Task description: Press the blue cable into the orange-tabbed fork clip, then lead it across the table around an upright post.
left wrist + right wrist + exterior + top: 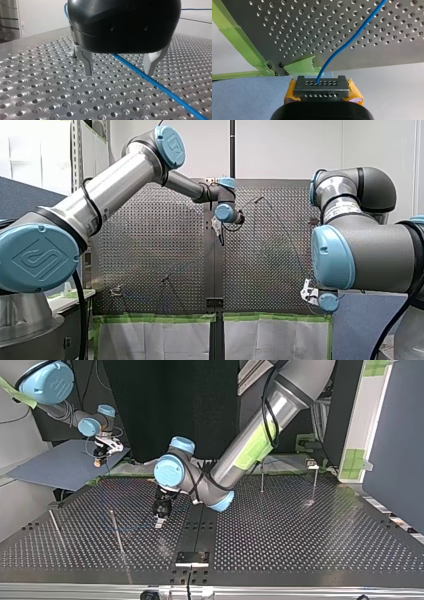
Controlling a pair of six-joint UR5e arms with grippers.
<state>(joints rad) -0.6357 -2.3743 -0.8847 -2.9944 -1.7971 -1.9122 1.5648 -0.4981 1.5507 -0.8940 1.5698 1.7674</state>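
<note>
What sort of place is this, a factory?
Probably a robotics lab or test cell: my left arm and right arm stand at a perforated metal table edged with green tape, a blue cable lying on it.

Front view high, behind, facing table (150,250); top view opposite, low; wrist views close, both on blue cable (155,83).

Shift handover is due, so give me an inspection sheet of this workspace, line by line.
Surface: perforated metal table, flat.
Job's things: blue cable lying on the table; upright posts standing; orange-tabbed clip at the right gripper.
Clutter: nothing seen.
Grippers: left gripper low over the table, jaws open above the cable; right gripper beyond the table's edge, jaws shut on the clip.
Cables: black ones along the arms; the blue one, running from the right gripper onto the table.
Surroundings: green tape along the table's edge; blue-grey board under the right gripper.
</note>
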